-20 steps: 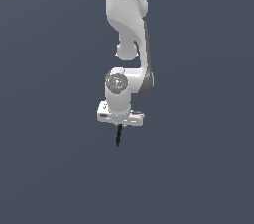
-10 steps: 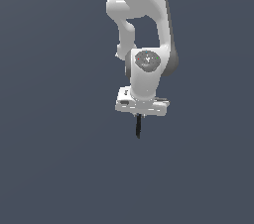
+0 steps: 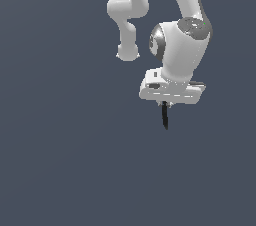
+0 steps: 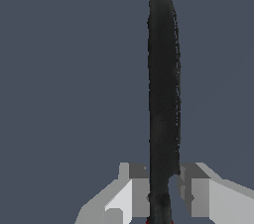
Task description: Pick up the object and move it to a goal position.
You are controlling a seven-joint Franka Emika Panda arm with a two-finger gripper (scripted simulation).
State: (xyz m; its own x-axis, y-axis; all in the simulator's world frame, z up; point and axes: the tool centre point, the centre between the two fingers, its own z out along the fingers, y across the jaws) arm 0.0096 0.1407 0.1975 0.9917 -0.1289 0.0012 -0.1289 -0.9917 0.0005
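The object [image 3: 165, 116] is a thin black knife that hangs down from under the white hand in the exterior view, clear of any surface. In the wrist view the object [image 4: 163, 99] stretches away from the camera as a long black blade, with a trace of red at its near end between the fingers. My gripper [image 4: 163, 188] is shut on it, one grey finger [image 4: 134, 188] pressed on each side of the near end. In the exterior view the gripper [image 3: 165, 104] sits in the upper right, its fingers mostly hidden under the hand.
The white arm [image 3: 150, 15] reaches down from the top of the exterior view. Behind everything lies a plain dark grey-blue background with no other objects or edges in sight.
The arm has carried the knife towards the exterior view's right and slightly up, and the hand now looks larger in that view. The grip on the knife is unchanged.
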